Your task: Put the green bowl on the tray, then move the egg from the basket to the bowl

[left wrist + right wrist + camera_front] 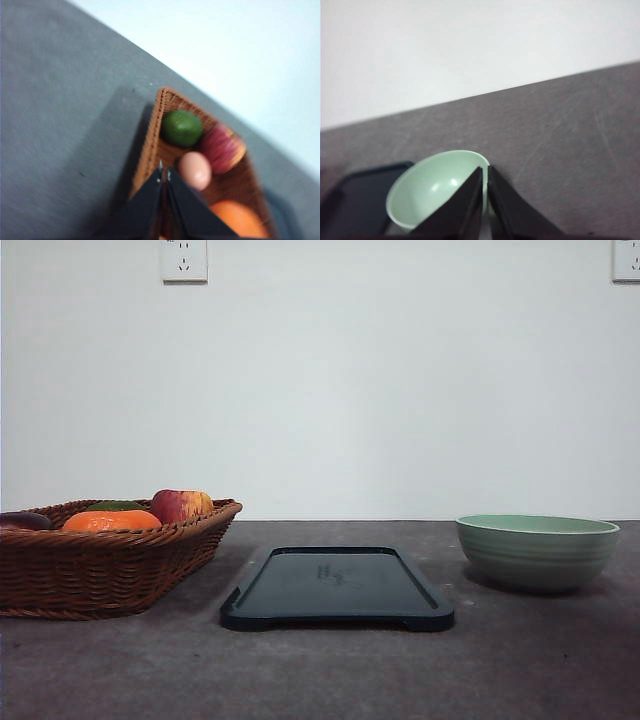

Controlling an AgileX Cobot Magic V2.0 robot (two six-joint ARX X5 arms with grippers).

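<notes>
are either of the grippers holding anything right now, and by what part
Nothing is held. The left gripper is shut short of the basket; the right gripper is shut short of the green bowl.

tray (337,588) between basket (110,565) and bowl (537,551)

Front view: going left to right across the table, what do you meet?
Wicker basket of fruit → dark tray → green bowl.
</notes>
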